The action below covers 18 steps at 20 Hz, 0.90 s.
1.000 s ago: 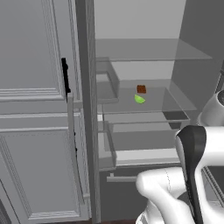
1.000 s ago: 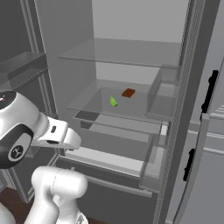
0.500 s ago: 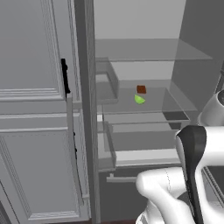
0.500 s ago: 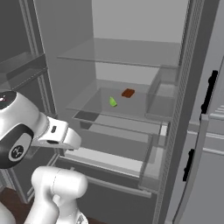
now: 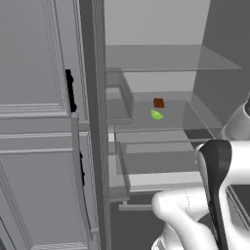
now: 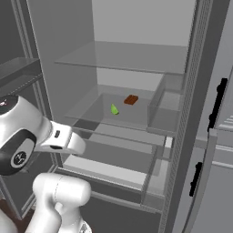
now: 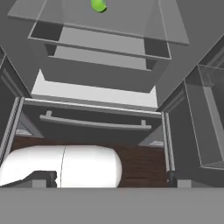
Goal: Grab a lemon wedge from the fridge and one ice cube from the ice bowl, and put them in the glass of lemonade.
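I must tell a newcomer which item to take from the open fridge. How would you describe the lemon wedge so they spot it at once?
Look into the open fridge, at the glass shelf about halfway up, above the drawers. Two tiny things lie there, close together but apart. The lemon wedge is the yellow-green piece nearer the front; the brown cube behind it is not.

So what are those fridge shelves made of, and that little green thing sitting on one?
The shelf looks like clear glass or plastic: the drawers below show through it. The lemon wedge looks like fruit, matte yellow-green, though it is too small to show any texture. The small brown cube beside it is flat brown; its material is unclear.
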### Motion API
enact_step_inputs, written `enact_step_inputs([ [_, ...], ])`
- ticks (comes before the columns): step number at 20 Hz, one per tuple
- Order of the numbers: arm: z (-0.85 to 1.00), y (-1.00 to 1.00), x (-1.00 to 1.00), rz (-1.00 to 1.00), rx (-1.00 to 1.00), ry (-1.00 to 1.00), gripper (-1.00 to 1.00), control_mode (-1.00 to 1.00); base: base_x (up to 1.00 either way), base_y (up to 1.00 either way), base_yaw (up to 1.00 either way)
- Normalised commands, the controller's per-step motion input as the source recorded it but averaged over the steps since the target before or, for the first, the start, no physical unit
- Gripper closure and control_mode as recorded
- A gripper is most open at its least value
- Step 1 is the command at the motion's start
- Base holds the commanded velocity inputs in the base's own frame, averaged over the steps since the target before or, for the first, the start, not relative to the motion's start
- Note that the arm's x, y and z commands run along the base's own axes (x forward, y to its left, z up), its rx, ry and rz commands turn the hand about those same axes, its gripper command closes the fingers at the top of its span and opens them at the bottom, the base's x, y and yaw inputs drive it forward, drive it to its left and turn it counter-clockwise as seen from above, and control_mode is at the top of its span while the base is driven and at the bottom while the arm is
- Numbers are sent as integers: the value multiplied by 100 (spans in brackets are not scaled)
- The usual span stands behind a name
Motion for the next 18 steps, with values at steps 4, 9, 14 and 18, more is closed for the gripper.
enact_step_inputs([
  [4,0,-18,42,1,5,-17,-100,-100,0,0,0],
  [9,0,0,85,1,4,-14,-100,-100,0,0,0],
  [14,0,1,98,0,1,-1,-100,-100,0,0,0],
  [18,-4,0,80,0,3,0,-100,-100,0,0,0],
])
